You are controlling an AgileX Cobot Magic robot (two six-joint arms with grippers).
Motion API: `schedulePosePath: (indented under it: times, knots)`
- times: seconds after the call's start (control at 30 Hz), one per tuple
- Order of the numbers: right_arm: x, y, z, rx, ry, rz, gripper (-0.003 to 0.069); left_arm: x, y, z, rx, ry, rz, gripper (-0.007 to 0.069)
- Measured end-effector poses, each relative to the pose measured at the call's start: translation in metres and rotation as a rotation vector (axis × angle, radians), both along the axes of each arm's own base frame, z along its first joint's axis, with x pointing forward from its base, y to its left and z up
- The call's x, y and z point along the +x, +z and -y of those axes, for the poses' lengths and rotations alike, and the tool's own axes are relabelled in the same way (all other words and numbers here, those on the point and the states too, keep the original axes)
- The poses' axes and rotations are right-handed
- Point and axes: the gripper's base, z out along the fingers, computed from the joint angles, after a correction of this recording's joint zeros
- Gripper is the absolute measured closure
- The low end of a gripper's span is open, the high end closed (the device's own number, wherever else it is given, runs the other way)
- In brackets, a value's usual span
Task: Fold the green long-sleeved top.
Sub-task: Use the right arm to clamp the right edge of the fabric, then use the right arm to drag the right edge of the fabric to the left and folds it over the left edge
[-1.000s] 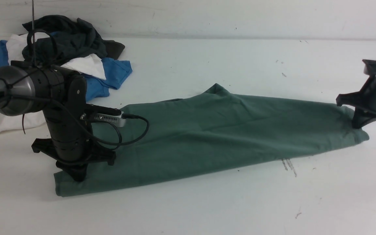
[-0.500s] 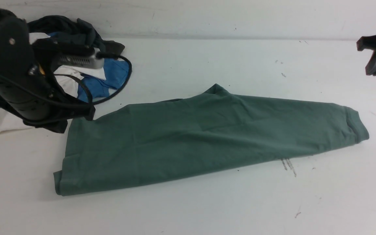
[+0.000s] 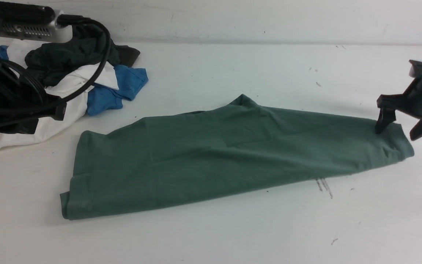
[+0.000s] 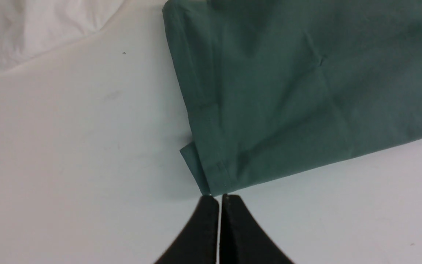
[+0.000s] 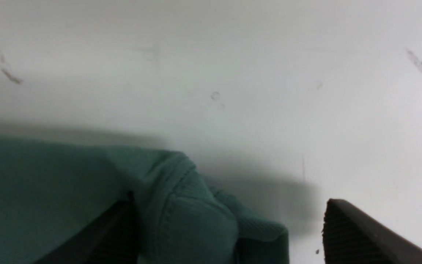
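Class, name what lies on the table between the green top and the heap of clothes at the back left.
Nothing: the front view shows a bare strip of table separating the green top from the heap.

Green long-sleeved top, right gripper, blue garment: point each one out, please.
green long-sleeved top (image 3: 233,146), front view, middle of the folded cloth.
right gripper (image 3: 398,134), front view, midway between its open fingertips.
blue garment (image 3: 130,82), front view, its bright outer corner.
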Motion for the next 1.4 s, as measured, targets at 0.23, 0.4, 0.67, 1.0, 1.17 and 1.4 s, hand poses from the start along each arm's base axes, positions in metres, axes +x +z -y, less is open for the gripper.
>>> schedulePosePath:
  times: [0.23, 0.4, 0.67, 1.0, 1.17, 1.4]
  knots:
    - [-0.008, -0.008, -0.004, 0.037, 0.017, -0.021, 0.0326, -0.001, -0.001, 0.000, 0.002, 0.001, -0.011, 0.0628]
    - [-0.014, 0.010, -0.005, 0.023, 0.041, -0.007, 0.0613, -0.001, -0.001, 0.000, 0.005, 0.001, -0.014, 0.0628]
    - [-0.040, 0.112, 0.005, -0.166, 0.022, 0.165, 0.0613, -0.006, 0.001, -0.002, 0.021, -0.019, -0.027, 0.0628]
    - [-0.065, 0.184, -0.096, 0.007, 0.129, 0.336, 0.0613, -0.008, 0.002, 0.000, -0.005, -0.031, -0.025, 0.0628]
    - [-0.078, 0.199, -0.185, 0.089, 0.267, 0.368, 0.0613, -0.009, 0.002, 0.004, -0.033, -0.066, -0.028, 0.0628]
    - [-0.100, 0.216, -0.277, 0.184, 0.397, 0.415, 0.0613, -0.009, 0.002, 0.006, -0.044, -0.079, -0.030, 0.0628]
